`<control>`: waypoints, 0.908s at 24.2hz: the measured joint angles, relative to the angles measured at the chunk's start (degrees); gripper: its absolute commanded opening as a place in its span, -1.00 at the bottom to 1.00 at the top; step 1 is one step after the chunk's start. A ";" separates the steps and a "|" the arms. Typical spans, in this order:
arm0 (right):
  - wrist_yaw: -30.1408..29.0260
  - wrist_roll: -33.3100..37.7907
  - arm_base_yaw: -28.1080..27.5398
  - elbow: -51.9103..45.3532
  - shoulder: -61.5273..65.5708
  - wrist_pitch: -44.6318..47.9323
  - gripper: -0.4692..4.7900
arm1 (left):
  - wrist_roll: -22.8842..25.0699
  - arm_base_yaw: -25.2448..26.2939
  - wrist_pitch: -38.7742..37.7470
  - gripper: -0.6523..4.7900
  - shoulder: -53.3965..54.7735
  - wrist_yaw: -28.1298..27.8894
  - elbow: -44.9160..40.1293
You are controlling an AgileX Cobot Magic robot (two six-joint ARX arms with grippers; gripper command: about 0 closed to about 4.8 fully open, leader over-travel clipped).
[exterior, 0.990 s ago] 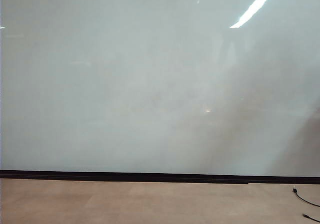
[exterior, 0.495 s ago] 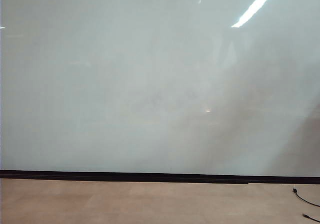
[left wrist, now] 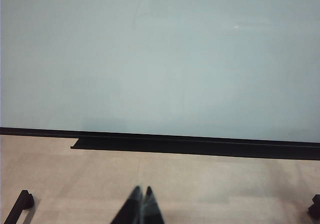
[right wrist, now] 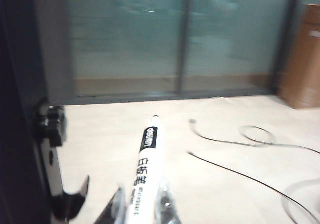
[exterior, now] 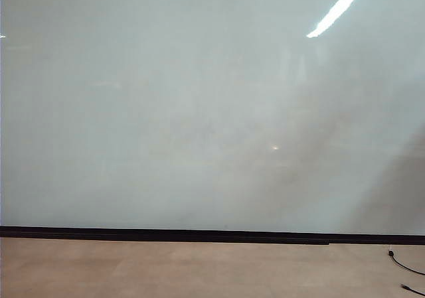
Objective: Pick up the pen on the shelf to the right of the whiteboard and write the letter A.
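while clamped on pen (right wrist: 142, 174) | right gripper (right wrist: 140, 204): grips rear barrel, tip ahead; light, stiff, slick | left gripper (left wrist: 140, 206): shut, empty, facing whiteboard (left wrist: 160, 59)

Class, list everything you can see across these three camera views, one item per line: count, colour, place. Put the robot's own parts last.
whiteboard: one, pale grey-white, fills the exterior view, no writing visible
strip: one, black, along the whiteboard's bottom edge
floor: one, tan, below the whiteboard
cables: several, black and white, on the floor in the right wrist view
box: one, brown, beside a glass wall
pen: one, white with black band and tip, in the right end effector
left end effector: one, black, shut, above the floor
right end effector: one, shut on the pen
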 measured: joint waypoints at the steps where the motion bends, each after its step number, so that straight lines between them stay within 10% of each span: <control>1: 2.23 -0.07 0.39 -1.73 -1.66 -0.02 -0.84 | -0.02 0.00 0.00 -0.78 0.00 0.02 0.00; 11: 27.08 -0.31 10.05 -21.64 -27.56 -0.24 -0.84 | -0.02 0.00 0.00 -0.78 0.00 0.02 0.00; 22: 27.67 -7.41 36.61 -25.83 -55.32 -21.22 -0.84 | -0.02 0.00 0.00 -0.78 0.02 0.02 0.00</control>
